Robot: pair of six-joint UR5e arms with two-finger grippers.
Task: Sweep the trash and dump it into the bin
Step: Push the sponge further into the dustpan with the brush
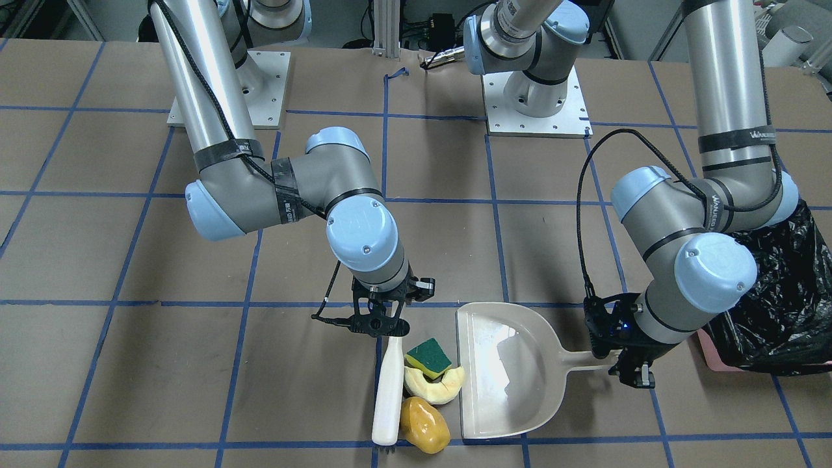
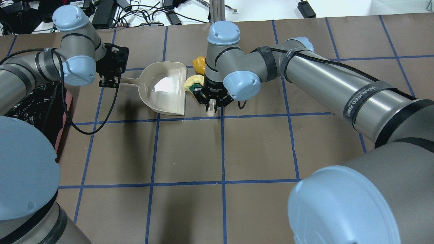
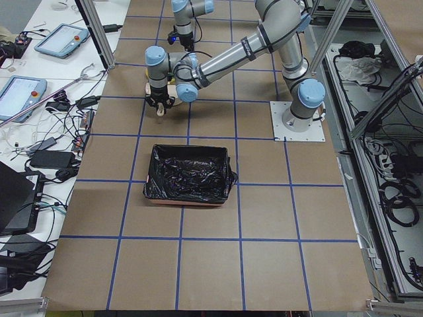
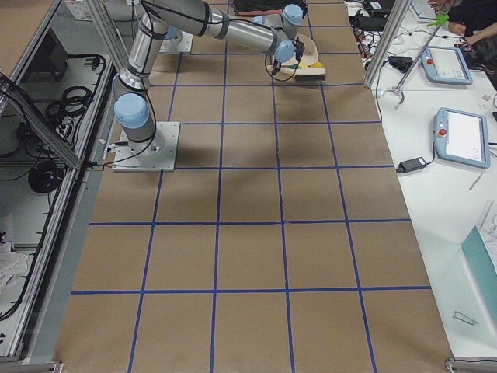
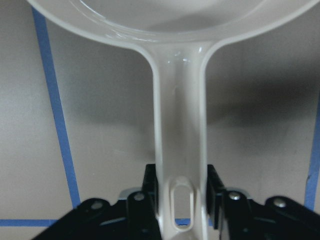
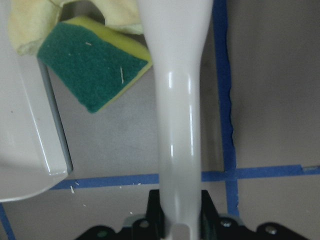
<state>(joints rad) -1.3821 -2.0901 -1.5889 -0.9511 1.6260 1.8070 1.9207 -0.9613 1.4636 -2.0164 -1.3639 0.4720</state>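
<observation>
L gripper (image 5: 181, 195) is clamped on the dustpan (image 1: 513, 370) handle, right by the hang slot at its end, jaws narrowed to handle width and pressing both sides. Pan lies flat on the table (image 1: 130, 227), open lip facing the trash. R gripper (image 6: 181, 214) has the brush (image 1: 389, 390) handle pinched the same way, closed down to the handle's width. The brush runs out from it along the far side of the pile, bristles at the tip. Between brush & pan: sponge (image 1: 429, 355), green side up; fruit slice (image 1: 434, 385) touching it, one tip reaching the pan lip; potato (image 1: 424, 425) up against the brush head. Bin (image 3: 188, 173), black-lined, sits well apart from the pile on the L arm's side.
</observation>
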